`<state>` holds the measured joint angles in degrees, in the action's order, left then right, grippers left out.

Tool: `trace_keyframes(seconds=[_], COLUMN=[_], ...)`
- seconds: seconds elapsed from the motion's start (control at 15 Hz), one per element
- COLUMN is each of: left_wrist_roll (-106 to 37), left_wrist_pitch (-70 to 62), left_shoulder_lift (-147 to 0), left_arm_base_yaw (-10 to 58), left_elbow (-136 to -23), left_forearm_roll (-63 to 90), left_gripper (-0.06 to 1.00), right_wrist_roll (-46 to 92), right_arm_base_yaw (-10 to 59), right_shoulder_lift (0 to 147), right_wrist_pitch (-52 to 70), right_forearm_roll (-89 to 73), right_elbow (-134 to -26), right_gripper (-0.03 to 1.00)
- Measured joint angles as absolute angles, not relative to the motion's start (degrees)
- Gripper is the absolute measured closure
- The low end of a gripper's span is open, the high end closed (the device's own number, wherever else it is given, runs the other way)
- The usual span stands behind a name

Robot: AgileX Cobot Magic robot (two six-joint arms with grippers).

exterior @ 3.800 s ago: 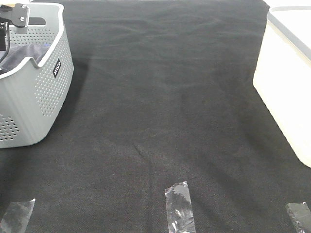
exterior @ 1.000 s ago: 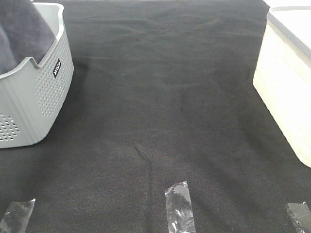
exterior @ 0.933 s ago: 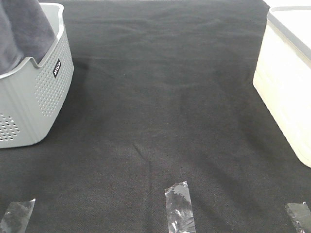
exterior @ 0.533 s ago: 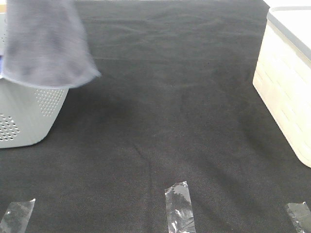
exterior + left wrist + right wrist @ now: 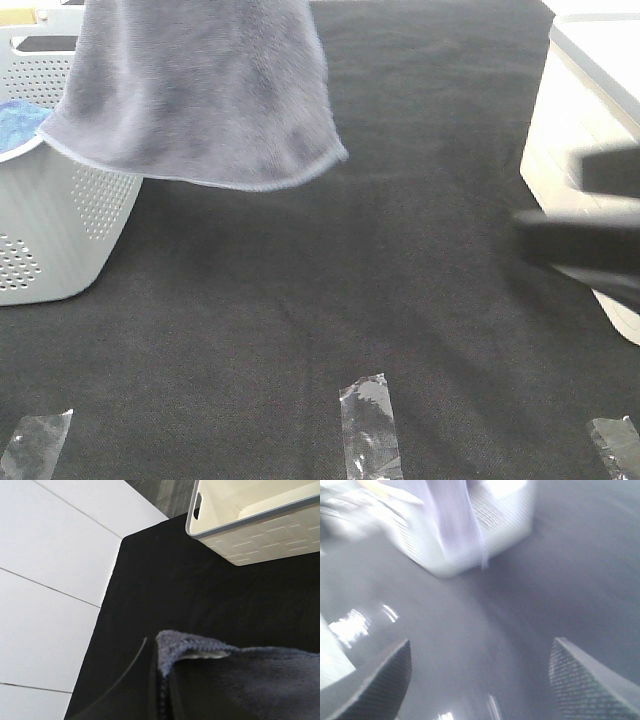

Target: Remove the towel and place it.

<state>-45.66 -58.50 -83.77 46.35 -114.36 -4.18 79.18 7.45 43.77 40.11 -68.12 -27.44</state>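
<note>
The dark slate-grey towel (image 5: 200, 90) hangs in the air from above the view's top edge, over the grey basket's right rim and the table beside it. Its paler hem forms the lower edge. My left gripper (image 5: 162, 680) is shut on a corner of the towel (image 5: 240, 680); it is out of sight in the exterior view. My right gripper (image 5: 480, 680) is open and empty, well above the black table, and faces the basket (image 5: 470, 535) and the hanging towel (image 5: 452, 515). The right arm (image 5: 585, 240) shows as a dark blur at the right.
The grey perforated basket (image 5: 60, 230) stands at the left and holds a bright blue cloth (image 5: 18, 122). A white bin (image 5: 575, 120) stands at the right edge and also shows in the left wrist view (image 5: 260, 535). Tape strips (image 5: 368, 425) mark the front of the black table.
The towel has risen out of the basket and swung to the right, uncovering the blue cloth. The right arm has come into view from the right.
</note>
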Motion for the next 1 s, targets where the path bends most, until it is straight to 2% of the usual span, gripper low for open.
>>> trace_keyframes(seconds=[0.13,0.33,0.6,0.8,1.0], left_wrist_roll=[-45.7,-45.7,-45.7,-45.7,-45.7], left_wrist_pitch=[-58.5,-58.5,-56.9,-54.0,-52.5], left_shoulder_lift=[-83.8,-83.8,-83.8,-84.1,-86.3], left_arm_base_yaw=[48.5,50.2,50.6,50.6,50.6], left_elbow=[-114.4,-114.4,-114.4,-114.4,-114.4], left_forearm_roll=[-4.2,-4.3,-4.4,-4.4,-5.2], left_gripper=[0.94,0.94,0.94,0.94,0.94], right_wrist_roll=[97.5,109.3,110.3,110.3,110.3], right_arm_base_yaw=[7.4,7.4,7.4,7.6,11.7], right_shoulder_lift=[54.0,67.7,80.5,85.0,85.8], right_wrist_pitch=[45.3,57.7,67.3,68.8,68.1], right_forearm_roll=[-84.3,-92.2,-90.8,-89.3,-89.0], right_elbow=[-27.6,-32.4,-40.9,-42.1,-42.1], right_gripper=[0.22,0.22,0.22,0.22,0.22])
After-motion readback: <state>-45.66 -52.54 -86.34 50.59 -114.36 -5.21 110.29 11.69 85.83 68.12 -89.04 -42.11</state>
